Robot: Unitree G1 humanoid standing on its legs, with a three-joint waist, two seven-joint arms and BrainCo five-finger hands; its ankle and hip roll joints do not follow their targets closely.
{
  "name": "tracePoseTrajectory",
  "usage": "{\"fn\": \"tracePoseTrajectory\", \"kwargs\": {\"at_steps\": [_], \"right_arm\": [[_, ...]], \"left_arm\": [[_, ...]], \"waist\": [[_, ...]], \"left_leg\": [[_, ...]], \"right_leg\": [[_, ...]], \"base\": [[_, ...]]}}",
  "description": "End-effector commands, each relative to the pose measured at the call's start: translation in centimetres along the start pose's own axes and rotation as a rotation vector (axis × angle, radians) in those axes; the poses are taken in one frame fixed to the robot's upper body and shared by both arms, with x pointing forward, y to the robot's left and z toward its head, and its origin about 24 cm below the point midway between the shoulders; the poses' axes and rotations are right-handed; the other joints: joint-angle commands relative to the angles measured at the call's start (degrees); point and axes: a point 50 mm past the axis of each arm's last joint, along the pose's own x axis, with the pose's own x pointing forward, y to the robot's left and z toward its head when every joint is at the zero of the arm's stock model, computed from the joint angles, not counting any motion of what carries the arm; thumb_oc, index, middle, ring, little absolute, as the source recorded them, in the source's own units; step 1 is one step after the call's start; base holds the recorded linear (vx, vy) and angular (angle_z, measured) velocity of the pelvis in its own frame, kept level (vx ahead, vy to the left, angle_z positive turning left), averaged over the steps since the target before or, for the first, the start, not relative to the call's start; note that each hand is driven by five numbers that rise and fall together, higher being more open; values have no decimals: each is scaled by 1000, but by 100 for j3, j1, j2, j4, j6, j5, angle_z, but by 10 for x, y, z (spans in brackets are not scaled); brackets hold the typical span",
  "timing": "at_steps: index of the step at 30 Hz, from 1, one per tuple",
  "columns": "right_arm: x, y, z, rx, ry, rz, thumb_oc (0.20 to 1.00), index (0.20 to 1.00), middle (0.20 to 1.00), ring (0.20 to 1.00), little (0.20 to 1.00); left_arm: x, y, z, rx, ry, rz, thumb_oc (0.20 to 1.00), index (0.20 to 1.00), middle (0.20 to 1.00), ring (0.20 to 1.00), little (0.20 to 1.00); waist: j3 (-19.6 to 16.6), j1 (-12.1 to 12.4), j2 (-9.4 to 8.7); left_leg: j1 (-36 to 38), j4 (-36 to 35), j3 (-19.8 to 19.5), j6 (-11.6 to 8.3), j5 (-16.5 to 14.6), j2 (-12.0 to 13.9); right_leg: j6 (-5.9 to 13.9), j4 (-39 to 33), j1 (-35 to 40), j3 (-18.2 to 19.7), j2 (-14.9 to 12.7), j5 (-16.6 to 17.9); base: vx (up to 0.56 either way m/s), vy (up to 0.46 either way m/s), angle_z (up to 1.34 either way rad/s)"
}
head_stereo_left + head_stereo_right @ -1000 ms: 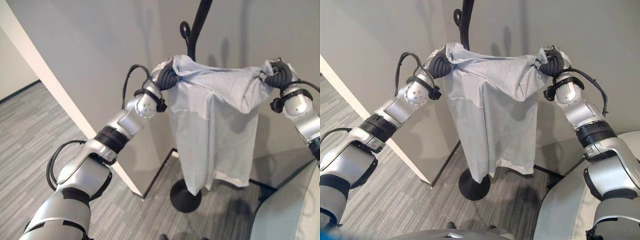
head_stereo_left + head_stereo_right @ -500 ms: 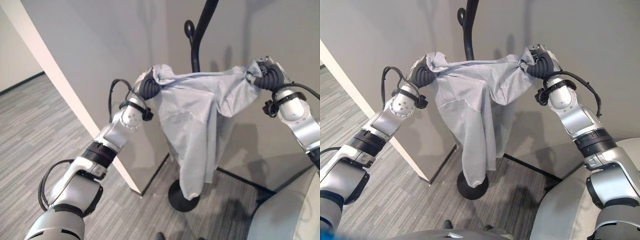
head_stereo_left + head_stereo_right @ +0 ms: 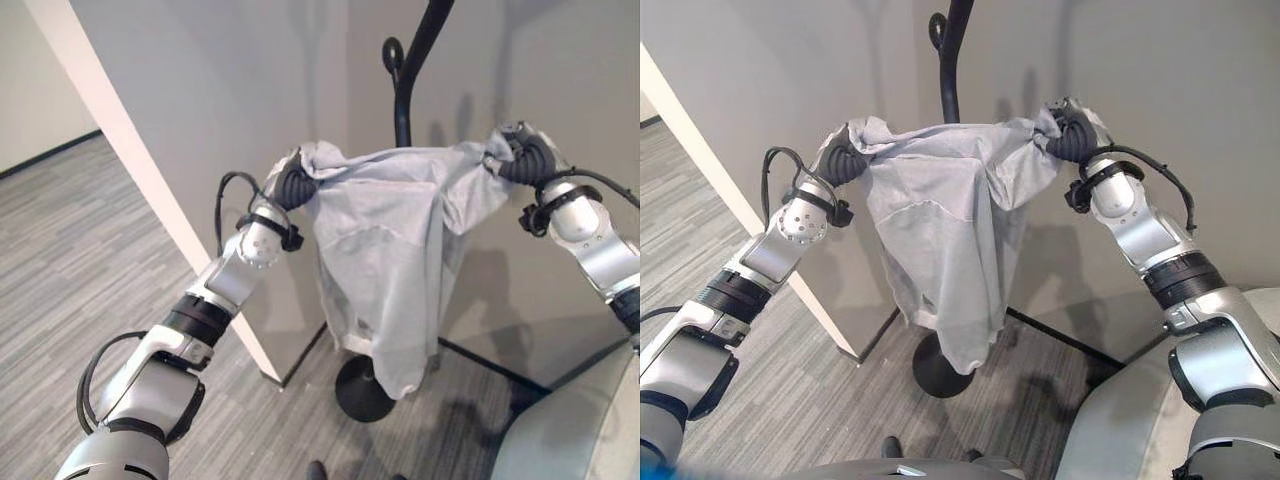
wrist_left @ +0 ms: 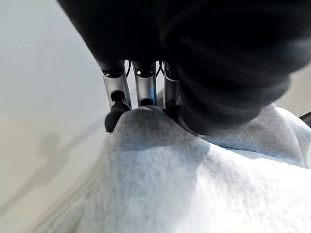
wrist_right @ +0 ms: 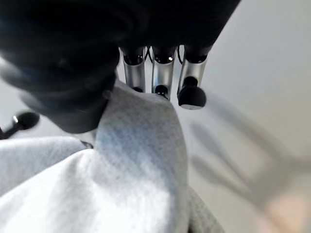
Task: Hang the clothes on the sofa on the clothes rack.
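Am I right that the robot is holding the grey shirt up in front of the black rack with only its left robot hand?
Not quite: both hold it. The left robot hand grips one shoulder of the shirt and the right robot hand the other, as the left eye view shows. The rest stands: it hangs before the rack.

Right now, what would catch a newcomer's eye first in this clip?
A pale grey garment stretched in mid-air between the two raised hands, its body hanging down in front of the black clothes rack. The left hand and the right hand each grip a bunched upper corner of the cloth. Behind stands a plain grey wall, with striped grey carpet below on the robot's left.
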Motion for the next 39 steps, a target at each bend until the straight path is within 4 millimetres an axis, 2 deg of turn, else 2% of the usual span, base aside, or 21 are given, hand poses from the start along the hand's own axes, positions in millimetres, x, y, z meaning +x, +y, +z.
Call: {"fn": "tracePoseTrajectory", "kwargs": {"at_steps": [1, 4, 5, 6, 7, 8, 9, 24, 34, 39], "right_arm": [[4, -35, -4, -45, 28, -96, 200, 200, 200, 200, 200], [2, -27, -8, -33, 38, -71, 200, 200, 200, 200, 200], [1, -23, -8, -29, 36, -61, 200, 200, 200, 200, 200], [1, -20, -7, -25, 33, -54, 244, 244, 244, 244, 244], [0, -17, -7, -20, 27, -48, 548, 548, 548, 548, 548], [0, -17, -7, -20, 28, -47, 749, 749, 749, 749, 749], [-2, -12, -6, -8, 19, -37, 1000, 1000, 1000, 1000, 1000], [-14, -7, -6, 49, -5, -64, 1000, 1000, 1000, 1000, 1000], [-23, -15, -4, 86, -27, -131, 1000, 1000, 1000, 1000, 1000], [-33, -26, -1, 119, -59, -215, 1000, 1000, 1000, 1000, 1000]], "left_arm": [[14, 22, -7, 40, 43, 79, 200, 200, 200, 200, 200], [13, 19, -8, 38, 45, 67, 200, 200, 200, 200, 200], [12, 18, -8, 34, 44, 64, 482, 482, 482, 482, 482], [12, 17, -8, 30, 46, 64, 809, 809, 809, 809, 809], [11, 16, -8, 23, 44, 64, 1000, 1000, 1000, 1000, 1000], [11, 16, -8, 23, 44, 64, 1000, 1000, 1000, 1000, 1000], [9, 13, -8, 17, 46, 58, 1000, 1000, 1000, 1000, 1000], [1, 8, -13, -27, 65, 49, 1000, 1000, 1000, 1000, 1000], [-5, 8, -19, -35, 84, 55, 1000, 1000, 1000, 1000, 1000], [-10, 12, -22, -46, 94, 80, 1000, 1000, 1000, 1000, 1000]], "waist": [[-44, 318, -12], [-36, 327, -5], [-31, 329, -3], [-29, 332, -1], [-25, 333, 2], [-27, 334, 1], [-21, 334, 3], [-61, 318, -18], [-79, 289, -38], [-97, 254, -37]], "left_leg": [[677, 65, 96, -636, -789, 352], [675, 65, 86, -632, -795, 344], [676, 65, 82, -631, -794, 345], [679, 65, 82, -630, -797, 345], [680, 65, 83, -629, -796, 347], [680, 65, 83, -630, -796, 347], [687, 65, 84, -627, -799, 347], [776, 65, 102, -613, -855, 345], [821, 65, 123, -601, -891, 347], [858, 65, 149, -589, -911, 345]], "right_leg": [[346, 95, 129, -583, -116, -508], [346, 95, 124, -594, -116, -507], [345, 95, 126, -593, -118, -506], [345, 95, 130, -594, -119, -508], [344, 95, 132, -597, -121, -510], [344, 95, 132, -597, -121, -510], [343, 95, 137, -605, -121, -510], [336, 95, 206, -606, -117, -528], [337, 95, 228, -591, -126, -532], [341, 95, 244, -572, -124, -530]], "base": [[0, 0, 0], [0, 0, 0], [0, 0, 0], [0, 0, 0], [0, 0, 0], [0, 0, 0], [0, 0, 0], [0, 0, 0], [0, 0, 0], [0, 0, 0]]}}
